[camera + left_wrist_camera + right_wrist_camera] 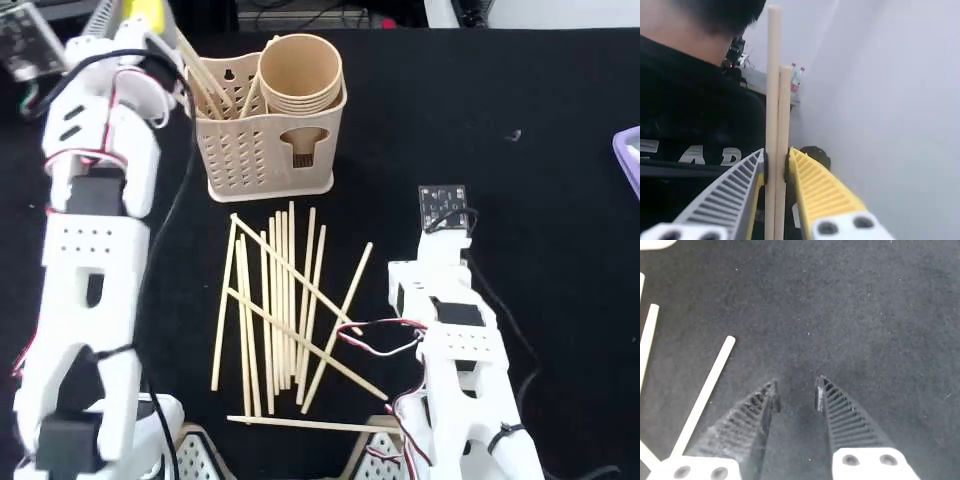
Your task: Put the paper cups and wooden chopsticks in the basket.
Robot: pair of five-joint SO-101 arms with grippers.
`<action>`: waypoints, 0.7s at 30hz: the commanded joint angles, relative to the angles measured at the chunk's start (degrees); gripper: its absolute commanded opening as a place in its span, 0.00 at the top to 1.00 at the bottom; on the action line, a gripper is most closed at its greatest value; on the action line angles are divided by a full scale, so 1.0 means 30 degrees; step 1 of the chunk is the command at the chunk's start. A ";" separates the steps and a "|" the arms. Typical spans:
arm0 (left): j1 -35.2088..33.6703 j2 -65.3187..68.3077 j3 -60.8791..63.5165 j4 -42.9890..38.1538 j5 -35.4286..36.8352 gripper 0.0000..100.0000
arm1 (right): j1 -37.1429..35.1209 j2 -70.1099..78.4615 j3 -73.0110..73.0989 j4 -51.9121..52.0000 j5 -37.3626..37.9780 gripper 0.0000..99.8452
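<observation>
Left wrist view: grips two chopsticks (773, 75) side by side in the closed left gripper (776, 167), at the far left by the basket (265, 160) with stacked paper cups (300, 70) in its right half. Holds the right gripper (796, 392) open over the black table (865, 315), right of loose chopsticks (280, 300) scattered on the near side of the basket.

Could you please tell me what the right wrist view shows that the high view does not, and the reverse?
Right wrist view: the right end effector, open, over the black table. High view: the basket holding stacked paper cups, and the left arm beside it. Both: loose wooden chopsticks lying on the table.
</observation>
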 commanded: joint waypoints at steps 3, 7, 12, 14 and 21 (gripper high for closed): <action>0.0308 0.0615 -0.0366 -0.0352 -0.0791 0.97 | -0.0205 -0.0542 -0.0132 -0.0469 0.0029 0.87; 0.1128 0.0498 0.0777 -0.0352 -0.3487 0.93 | -0.0205 -0.0542 -0.0132 -0.0469 0.0029 0.87; 0.1773 0.0498 0.1011 -0.0352 -0.4659 0.88 | -0.0234 -0.0542 -0.0132 -0.0469 0.0029 0.87; 0.1744 0.0498 0.0718 -0.0352 -0.4894 0.88 | -0.0234 -0.0542 -0.0132 -0.0469 0.0029 0.87; 0.0777 -0.0850 -0.1187 0.0762 -0.4864 0.88 | -0.0234 -0.0542 -0.0132 -0.0469 0.0029 0.87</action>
